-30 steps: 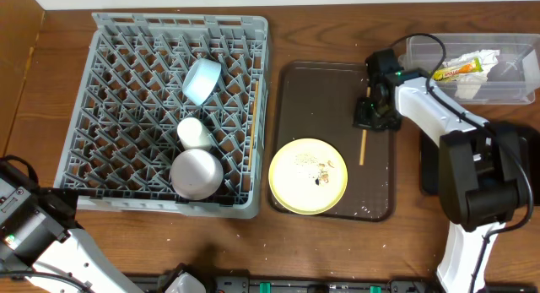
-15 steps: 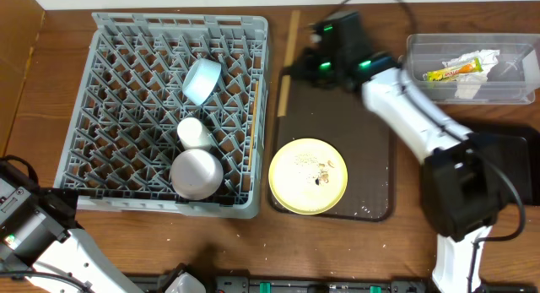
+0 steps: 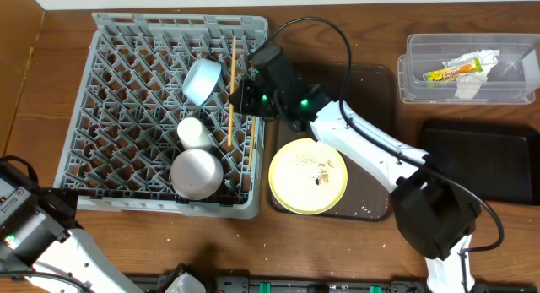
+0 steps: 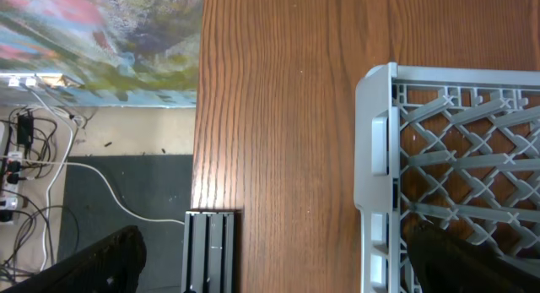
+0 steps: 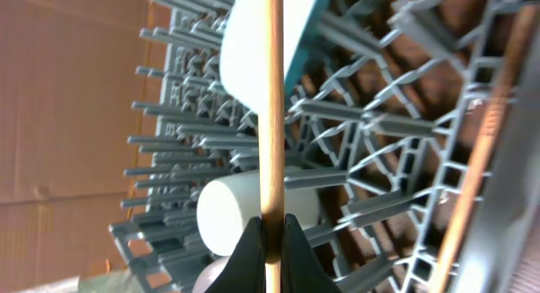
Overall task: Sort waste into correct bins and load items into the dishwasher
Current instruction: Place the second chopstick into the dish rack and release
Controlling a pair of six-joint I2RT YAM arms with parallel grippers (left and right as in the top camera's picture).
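Note:
My right gripper [image 3: 238, 97] is shut on a thin wooden chopstick [image 3: 231, 90], which hangs lengthwise over the grey dish rack [image 3: 126, 40]. In the right wrist view the fingertips [image 5: 272, 230] pinch the chopstick [image 5: 272, 99] above the light-blue saucer [image 5: 253, 48] and the cream cup [image 5: 236, 213]. A second chopstick [image 3: 251, 137] lies in the rack by its right wall. The rack also holds the saucer [image 3: 202, 80], the cup [image 3: 194, 132] and the bowl [image 3: 196, 173]. The yellow plate [image 3: 308, 187], with crumbs on it, rests on the brown tray. My left gripper [image 4: 283, 268] is open by the rack's corner.
The brown tray [image 3: 371, 107] lies right of the rack. A clear tub [image 3: 422, 82] at the back right holds the wrapper [image 3: 451, 71] and the napkin [image 3: 471, 86]. A black bin [image 3: 485, 162] sits in front of it. The left arm's base [image 3: 25, 225] is at the front left.
My right arm has swung left from the brown tray to over the rack, carrying the chopstick along. The left arm has not moved.

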